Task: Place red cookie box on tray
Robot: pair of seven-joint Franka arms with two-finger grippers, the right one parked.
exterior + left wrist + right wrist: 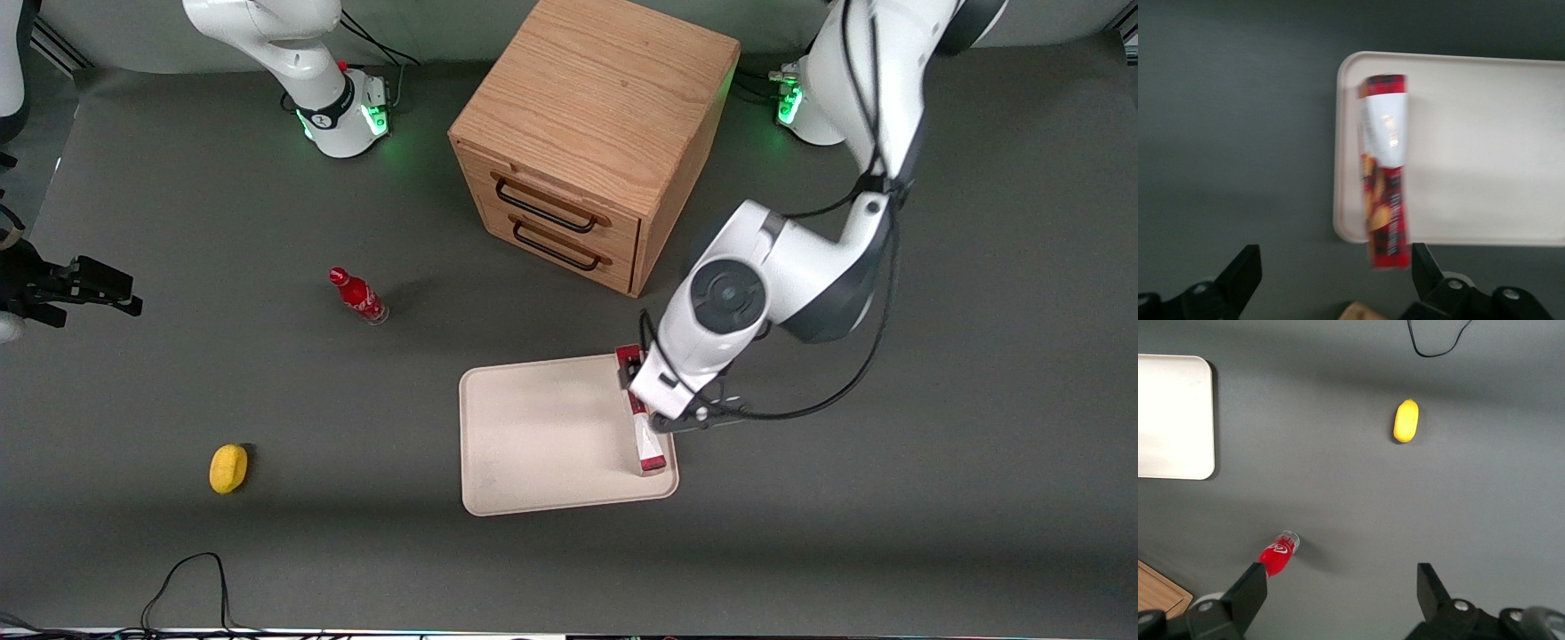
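The red cookie box (647, 444) lies on the cream-white tray (542, 436), along the tray's rim toward the working arm's end of the table. In the left wrist view the red cookie box (1386, 167) shows its whitish panel, and one end sticks out a little over the rim of the tray (1485, 147). My left gripper (660, 404) hovers above the box and hides its middle in the front view. The gripper (1333, 259) is open, its fingers spread wide and holding nothing. One fingertip (1419, 257) is close beside the overhanging end of the box.
A wooden two-drawer cabinet (587, 133) stands farther from the front camera than the tray. A small red bottle (358, 296) and a yellow oval object (228, 468) lie toward the parked arm's end. A black cable (187, 578) loops near the front edge.
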